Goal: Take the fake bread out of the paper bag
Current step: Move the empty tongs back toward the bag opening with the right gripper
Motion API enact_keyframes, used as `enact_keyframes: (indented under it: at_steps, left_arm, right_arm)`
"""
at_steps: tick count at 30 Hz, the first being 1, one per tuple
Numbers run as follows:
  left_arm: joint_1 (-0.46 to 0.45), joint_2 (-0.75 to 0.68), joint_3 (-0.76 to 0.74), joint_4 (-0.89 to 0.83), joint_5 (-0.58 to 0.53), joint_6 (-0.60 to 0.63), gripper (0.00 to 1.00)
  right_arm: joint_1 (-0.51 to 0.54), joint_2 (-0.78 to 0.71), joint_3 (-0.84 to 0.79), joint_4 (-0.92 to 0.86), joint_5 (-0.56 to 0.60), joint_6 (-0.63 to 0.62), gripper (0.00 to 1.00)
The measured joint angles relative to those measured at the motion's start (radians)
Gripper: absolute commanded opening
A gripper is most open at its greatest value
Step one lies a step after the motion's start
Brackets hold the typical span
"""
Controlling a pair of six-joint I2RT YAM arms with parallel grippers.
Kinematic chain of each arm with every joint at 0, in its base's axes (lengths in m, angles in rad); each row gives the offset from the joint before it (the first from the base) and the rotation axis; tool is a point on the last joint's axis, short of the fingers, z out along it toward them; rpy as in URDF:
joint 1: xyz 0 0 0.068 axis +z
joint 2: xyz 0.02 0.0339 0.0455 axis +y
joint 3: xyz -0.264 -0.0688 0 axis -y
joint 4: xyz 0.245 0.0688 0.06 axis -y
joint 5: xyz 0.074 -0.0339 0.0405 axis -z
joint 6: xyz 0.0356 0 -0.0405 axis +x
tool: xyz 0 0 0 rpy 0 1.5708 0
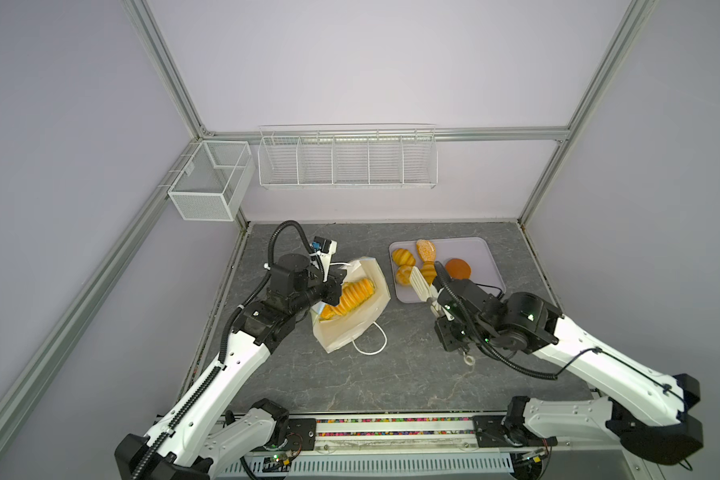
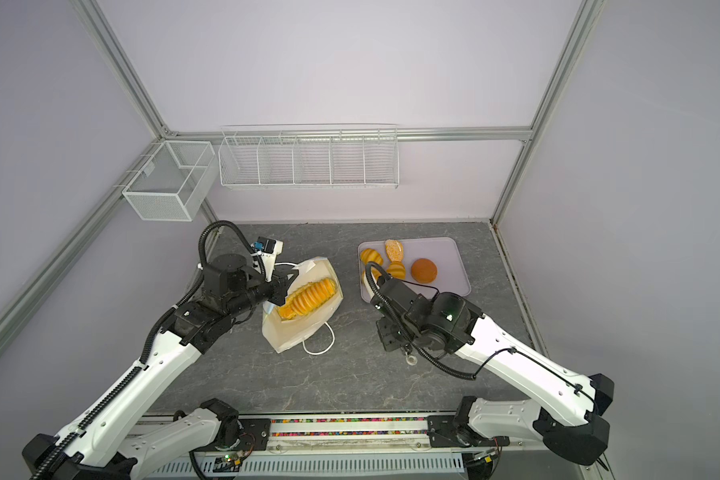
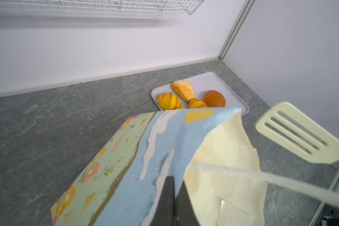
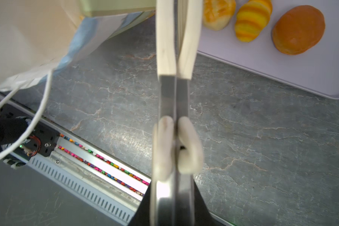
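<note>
At the paper bag rim we are pinching with the left gripper, presumably propping it open; striped loaves are lying inside. Beside the bag, the right gripper is squeezing empty tongs.

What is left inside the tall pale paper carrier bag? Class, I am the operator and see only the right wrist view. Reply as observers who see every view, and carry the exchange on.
Observer: In both top views a long striped orange toy loaf lies in the open pale paper carrier bag, with a second orange piece at its end.
Operator: What holds the bag?
Observer: The left gripper is shut on its rim, as the left wrist view shows.
Operator: I see three pieces on the flat lilac tray. Are there more?
Observer: Five in a top view. A second ridged roll and the crumb-topped oval lie outside your frame.
</note>
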Motion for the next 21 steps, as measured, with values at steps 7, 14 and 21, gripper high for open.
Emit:
enact_keyframes:
  at_steps: [7,14,21]
  left_arm:
    - [-0.043,0.007,0.013,-0.045,-0.125,0.004,0.00]
    - [-0.100,0.054,0.227,-0.269,-0.405,0.086,0.00]
    - [-0.116,0.166,0.328,-0.339,-0.569,0.169,0.00]
  right_arm:
    - [0.142,0.038,0.068,-0.006,0.045,0.070,0.18]
    - [0.132,0.072,0.092,0.006,0.091,0.049,0.18]
    - [-0.029,0.034,0.010,0.131,-0.002,0.013,0.18]
